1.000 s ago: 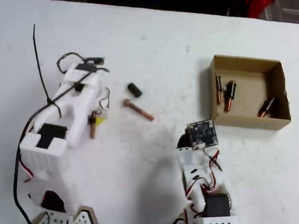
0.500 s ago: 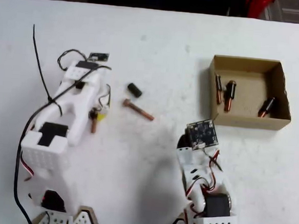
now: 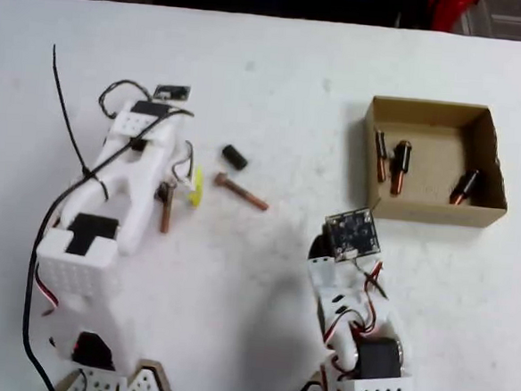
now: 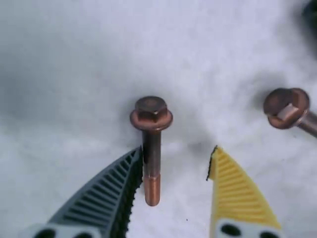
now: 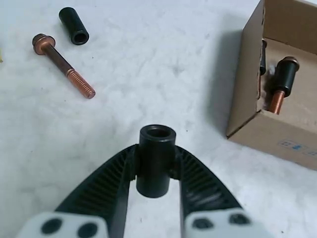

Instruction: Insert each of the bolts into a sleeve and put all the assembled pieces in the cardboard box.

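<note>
So, left claw (image 4: 177,151): stood open, its grey finger (image 4: 106,198) and yellow finger (image 4: 237,193) spread apart, low over the table (image 3: 296,73).
first bolt (image 4: 151,148): lay flat between the two fingers, its shank touching the grey finger's inner edge with a clear gap to the yellow one, and its head pointing away from the claw.
second bolt (image 4: 287,106): lay on the table just beyond the yellow finger, outside the claw's span.
loose sleeve (image 3: 235,157): black, near the second bolt's head, farther out from the left claw.
right claw (image 5: 155,154): was closed on a sleeve, both fingers pressed against its sides.
held sleeve (image 5: 157,166): black and upright, its open bore facing up.
cardboard box (image 5: 245,79): sat ahead of the right claw and off to one side, near but apart.
assembled pieces (image 3: 400,165): three lay on the box floor, copper ends showing out of dark sleeves.
</note>
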